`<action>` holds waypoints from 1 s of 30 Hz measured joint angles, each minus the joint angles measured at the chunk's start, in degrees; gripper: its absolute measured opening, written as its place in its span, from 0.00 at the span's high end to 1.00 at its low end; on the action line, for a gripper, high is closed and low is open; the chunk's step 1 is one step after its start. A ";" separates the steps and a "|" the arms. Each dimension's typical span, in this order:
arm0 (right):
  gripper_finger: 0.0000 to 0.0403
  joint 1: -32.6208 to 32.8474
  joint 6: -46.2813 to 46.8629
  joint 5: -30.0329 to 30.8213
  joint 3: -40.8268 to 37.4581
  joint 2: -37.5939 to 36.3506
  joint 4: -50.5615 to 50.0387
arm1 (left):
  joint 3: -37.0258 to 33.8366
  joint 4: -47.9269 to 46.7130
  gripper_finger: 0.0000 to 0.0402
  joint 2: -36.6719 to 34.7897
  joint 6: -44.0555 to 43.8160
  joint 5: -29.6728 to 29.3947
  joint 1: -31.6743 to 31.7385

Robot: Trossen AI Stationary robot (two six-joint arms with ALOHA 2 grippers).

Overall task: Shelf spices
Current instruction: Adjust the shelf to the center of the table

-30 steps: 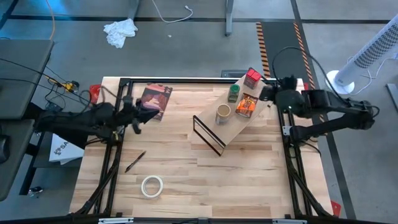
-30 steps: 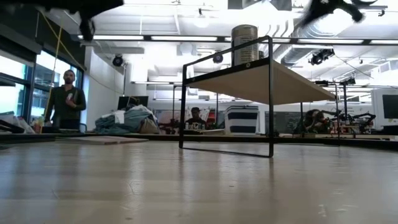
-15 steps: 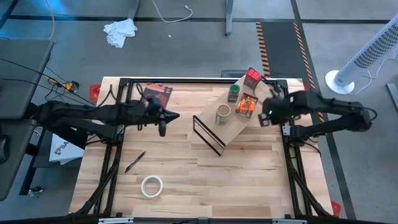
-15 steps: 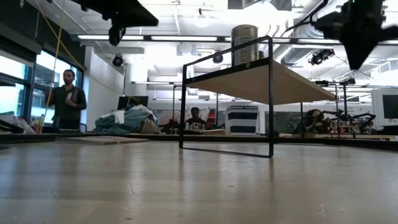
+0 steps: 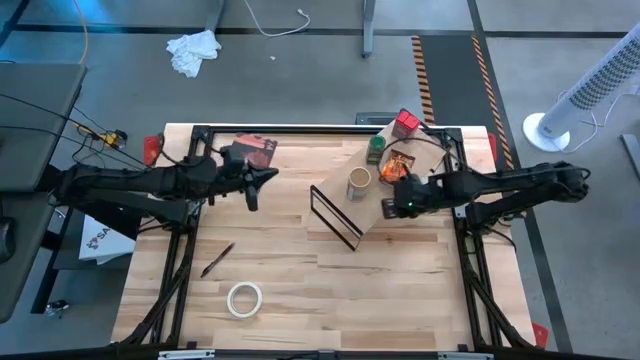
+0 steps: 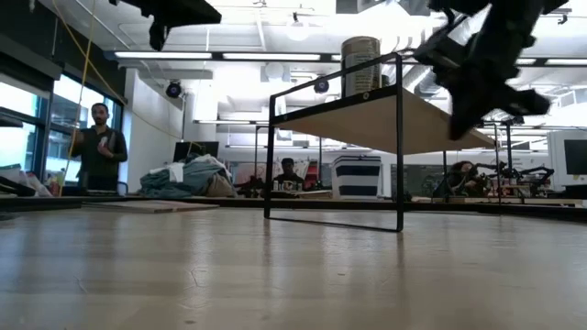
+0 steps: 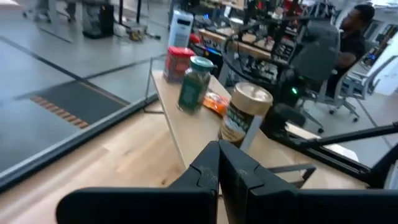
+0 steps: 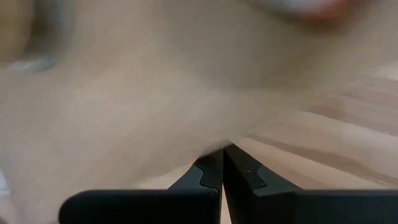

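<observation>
The shelf point(image 5: 372, 205), a light board on thin black wire legs, stands slantwise at the table's far right. On it stand the spices: a red tin point(image 5: 405, 123), a green-lidded jar point(image 5: 376, 149), a tan-lidded jar point(image 5: 359, 184) and a flat orange packet point(image 5: 398, 166). My right gripper point(image 5: 390, 207) is shut and slants down at the board's right edge, near the packet. My left gripper point(image 5: 270, 178) is shut and holds nothing. It hangs high over the table left of the shelf and points level toward the spices point(image 7: 196, 83). My right gripper has its shut fingertips point(image 6: 456, 131) at the right edge of the shelf's board point(image 6: 431, 128), coming from the table's right and slanting down. I cannot tell whether they touch the board. My left gripper touches nothing.
A dark maroon packet point(image 5: 252, 155) lies at the far left of the table. A pen point(image 5: 217, 259) and a white tape roll point(image 5: 244, 298) lie nearer the front. Black frame rails point(image 5: 300, 129) run along the table's sides. People point(image 6: 99, 147) stand in the room behind.
My right gripper has come down and toward the table's left, tipping its fingers downward, from beyond the shelf's far right end to its right edge. My left gripper has gone toward the table's right. Both stay shut. The shelf and spices have not moved.
</observation>
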 joint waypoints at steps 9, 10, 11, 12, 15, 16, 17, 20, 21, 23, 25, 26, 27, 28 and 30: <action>1.00 4.97 4.69 5.82 -0.02 8.07 20.01 | 0.02 -10.92 1.00 -6.42 0.70 -1.28 0.00; 1.00 5.19 4.72 6.37 0.19 9.18 22.24 | 0.02 -12.28 1.00 -7.12 0.71 -1.29 0.00; 1.00 5.28 4.66 7.18 0.94 10.60 23.58 | 0.02 -13.56 1.00 -7.83 0.73 -1.31 0.00; 1.00 5.34 4.63 7.93 2.02 12.26 24.80 | 0.02 -14.66 1.00 -8.45 0.73 -1.47 0.00; 1.00 4.94 1.87 9.66 6.76 17.62 27.22 | 0.02 -17.40 1.00 -10.28 0.68 -2.32 0.00; 1.00 4.59 0.51 9.62 8.79 19.64 27.74 | 0.02 -17.89 1.00 -10.81 0.72 -2.62 0.00; 1.00 4.19 -1.11 9.43 11.03 21.75 28.01 | 0.02 -18.52 1.00 -11.33 0.75 -2.75 0.00; 1.00 2.96 -7.42 7.04 18.31 27.90 28.14 | 0.02 -20.16 1.00 -12.56 0.75 -2.88 0.00; 1.00 2.57 -9.92 5.61 20.82 29.76 28.10 | 0.02 -20.92 1.00 -12.90 0.72 -2.86 0.00; 1.00 1.99 -15.71 1.08 25.62 32.68 27.73 | 0.02 -22.46 1.00 -13.56 0.61 -2.68 0.00; 1.00 1.90 -21.28 -3.60 30.12 33.91 23.11 | 0.02 -23.77 1.00 -14.15 -0.27 -2.60 0.00; 1.00 1.97 -22.56 -5.10 32.26 33.94 18.39 | 0.02 -24.55 1.00 -14.56 -0.57 -2.51 0.00; 1.00 2.32 -23.72 -5.56 34.16 33.76 12.23 | 0.00 -25.27 1.00 -14.97 -0.79 -2.44 0.00; 1.00 2.82 -24.89 -6.02 35.68 33.24 5.10 | 0.00 -25.82 1.00 -15.49 -0.81 -2.35 0.00; 1.00 4.23 -26.29 -5.78 37.58 31.67 -7.96 | 0.00 -26.68 1.00 -16.40 -0.82 -2.23 0.00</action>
